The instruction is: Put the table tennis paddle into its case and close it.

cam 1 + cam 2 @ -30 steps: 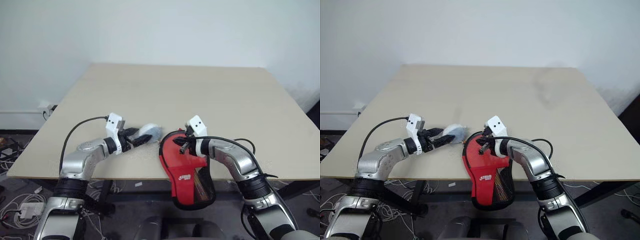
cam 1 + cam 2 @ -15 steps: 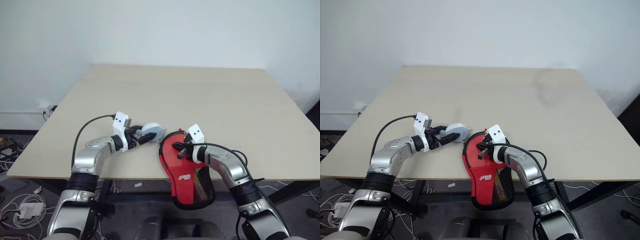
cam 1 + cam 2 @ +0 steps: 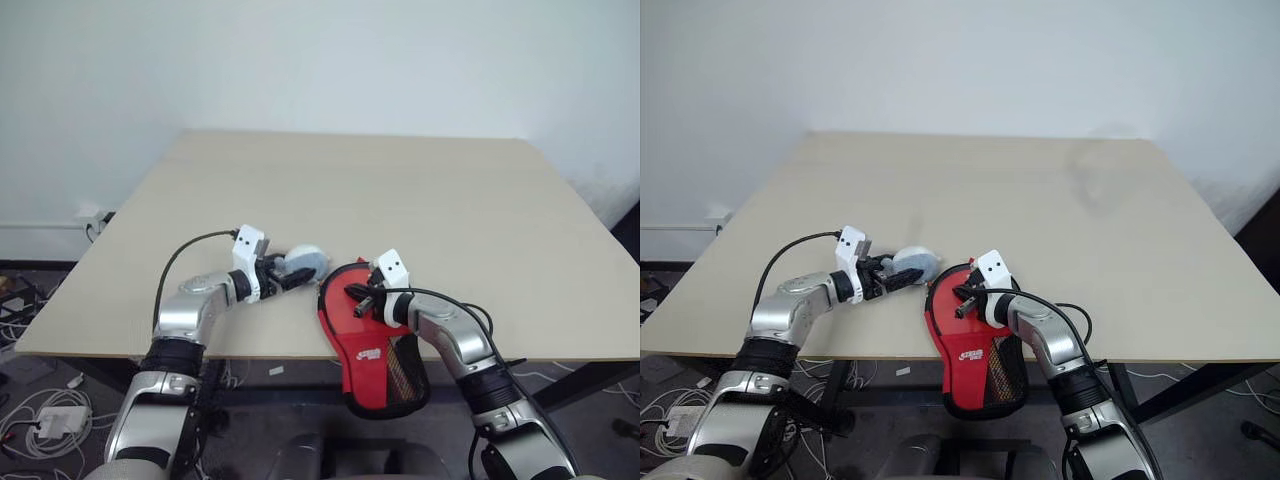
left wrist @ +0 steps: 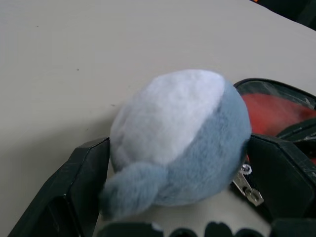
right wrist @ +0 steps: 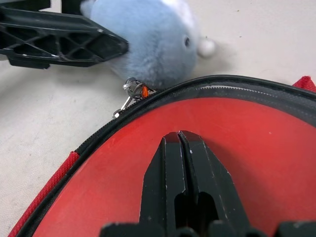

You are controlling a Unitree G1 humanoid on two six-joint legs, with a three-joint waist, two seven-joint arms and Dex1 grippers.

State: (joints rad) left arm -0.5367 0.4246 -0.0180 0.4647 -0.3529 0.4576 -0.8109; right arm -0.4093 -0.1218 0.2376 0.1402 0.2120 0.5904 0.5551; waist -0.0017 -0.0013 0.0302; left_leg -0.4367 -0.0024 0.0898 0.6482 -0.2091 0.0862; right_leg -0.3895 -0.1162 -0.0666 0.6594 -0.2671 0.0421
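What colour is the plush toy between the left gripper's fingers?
The plush toy is grey-blue with a white patch, clearest in the left wrist view.

left tool (image 3: 283,277) spread wide, right tool (image 3: 358,297) closed.

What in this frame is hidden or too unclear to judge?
- Paddle handle: in the head views, inside the case hanging past the table edge.
- How far the zip is closed: right wrist view, only part of the rim is in view.
- Plush toy's underside: left wrist view, between the left claw's fingers.

paddle handle (image 3: 402,365) only dim through the case (image 3: 375,395) mesh, plush toy (image 4: 182,143) partly covered by left gripper (image 4: 177,197) fingers, label text too small to read
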